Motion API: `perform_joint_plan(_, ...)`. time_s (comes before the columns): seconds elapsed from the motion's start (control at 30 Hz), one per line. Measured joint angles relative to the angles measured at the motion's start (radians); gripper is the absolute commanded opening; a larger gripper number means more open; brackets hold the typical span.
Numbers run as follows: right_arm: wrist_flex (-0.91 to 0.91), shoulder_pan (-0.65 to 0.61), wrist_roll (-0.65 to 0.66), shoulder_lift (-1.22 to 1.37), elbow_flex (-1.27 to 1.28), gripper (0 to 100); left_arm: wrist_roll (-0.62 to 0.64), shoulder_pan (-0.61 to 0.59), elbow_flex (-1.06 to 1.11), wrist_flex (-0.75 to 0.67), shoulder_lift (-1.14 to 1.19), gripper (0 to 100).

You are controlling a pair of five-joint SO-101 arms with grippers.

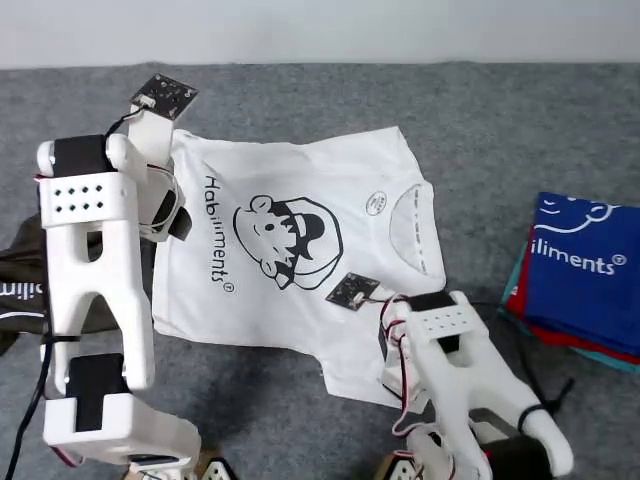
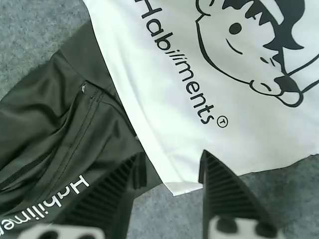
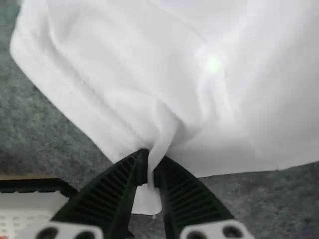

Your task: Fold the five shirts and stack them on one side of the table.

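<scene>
A white shirt [image 1: 330, 170] with a cartoon face print lies spread flat on the grey table. My left gripper [image 1: 175, 215] is at its hem by the left side. In the left wrist view this gripper [image 2: 172, 162] is open, its fingers on either side of the hem corner of the white shirt [image 2: 149, 99]. My right gripper [image 1: 385, 325] sits at the shirt's near sleeve. Seen from the right wrist, it [image 3: 151, 159] is shut on a pinched fold of the white shirt [image 3: 174, 74]. A dark shirt [image 1: 20, 270] lies crumpled under the left arm, partly beneath the white one [image 2: 50, 139].
A stack of folded shirts stands at the table's right edge, blue [image 1: 585, 265] on top with red [image 1: 520, 300] and teal below. Bare grey table [image 1: 480, 120] stretches behind and to the right of the white shirt.
</scene>
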Motion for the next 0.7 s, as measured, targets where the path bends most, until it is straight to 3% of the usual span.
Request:
perform_joint_plan(0.23,0.138,0.029,0.0,-0.041,-0.14,0.9,-0.012,0.0,0.064,0.003,-0.021,17)
perform_joint_plan(0.53,0.201,0.121,0.071,-0.092,-0.288,0.9,-0.195,-0.008,0.402,0.0,-0.092,24)
perform_joint_plan(0.7,0.206,0.155,0.074,-0.097,-0.288,0.9,-0.229,-0.054,0.526,-0.103,-0.092,25)
